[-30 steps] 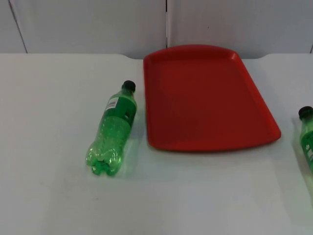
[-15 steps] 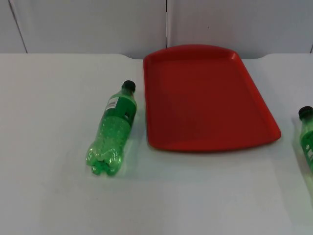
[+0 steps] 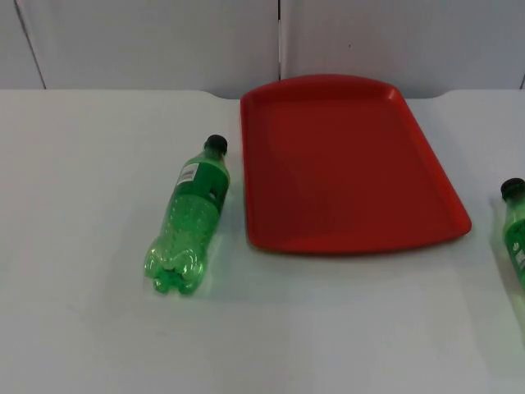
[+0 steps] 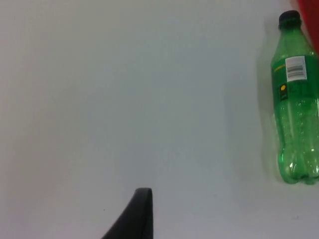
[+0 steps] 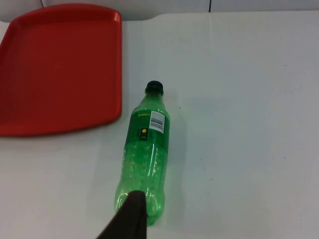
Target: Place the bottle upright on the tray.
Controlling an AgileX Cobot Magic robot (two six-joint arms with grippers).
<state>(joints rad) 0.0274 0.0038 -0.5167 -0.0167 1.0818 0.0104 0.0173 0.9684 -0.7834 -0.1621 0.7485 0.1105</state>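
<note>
Nothing gripped yet: one green bottle (image 3: 189,217) lies on its side on the tabletop (image 3: 82,164), centre-left, cap nearly touching the red tray (image 3: 344,164). A second bottle (image 3: 515,230) lies at the right edge. Both tools wait (finger spacing unclear).

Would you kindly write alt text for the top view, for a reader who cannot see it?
An empty red plastic tray lies on the white table by the grey wall. A green plastic bottle with a black cap lies on its side beside it; a second green bottle lies at the table's other side.
</note>
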